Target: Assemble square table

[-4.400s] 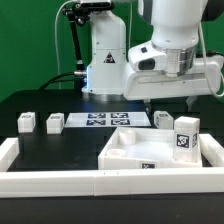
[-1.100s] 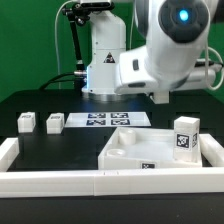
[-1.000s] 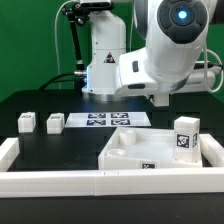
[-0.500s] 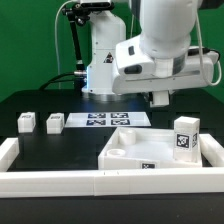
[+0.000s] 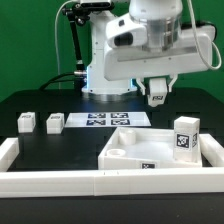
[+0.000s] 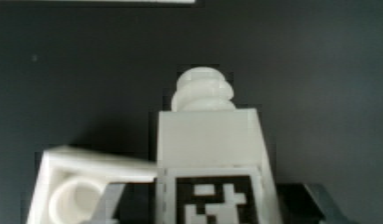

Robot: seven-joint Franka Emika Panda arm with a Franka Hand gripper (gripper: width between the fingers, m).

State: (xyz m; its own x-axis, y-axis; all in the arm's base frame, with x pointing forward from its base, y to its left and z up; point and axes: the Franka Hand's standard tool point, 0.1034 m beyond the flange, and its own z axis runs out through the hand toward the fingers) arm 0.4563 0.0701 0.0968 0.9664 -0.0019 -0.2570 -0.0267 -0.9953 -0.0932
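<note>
Fingers [image 5: 149, 88] [image 6: 298, 205] are clenched on one held post [image 5: 157, 96] [image 6: 206, 140], one finger on each side of its tagged body, lifted clear of the desk [image 5: 70, 140]. The tagged face looks into the wrist camera and the narrow stepped tip points straight away from the fingers, down at the desk. My guess is it's gripped this way so the tip goes into a socket first.

The square slab [image 5: 140, 150] lies flat below the fingers and nearer the exterior camera, rimmed recessed face up, probably so its corner sockets are exposed for the posts. The wrist view shows a white rounded corner piece [image 6: 67, 185] just beside the held post and far beneath it. It looks like a slab corner, but it's blurry.

A tall post [image 5: 185, 135] stands upright in the slab's corner on the exterior view's right, below the fingers. Two small posts [image 5: 26, 122] [image 5: 52, 123] sit well apart from the fingers, untouched, just beside the marker board [image 5: 105, 119]. The white rail [image 5: 100, 182] edges the desk beyond the slab and likely stops parts sliding off.

Only one post looks fitted yet, so this is early in the task.
</note>
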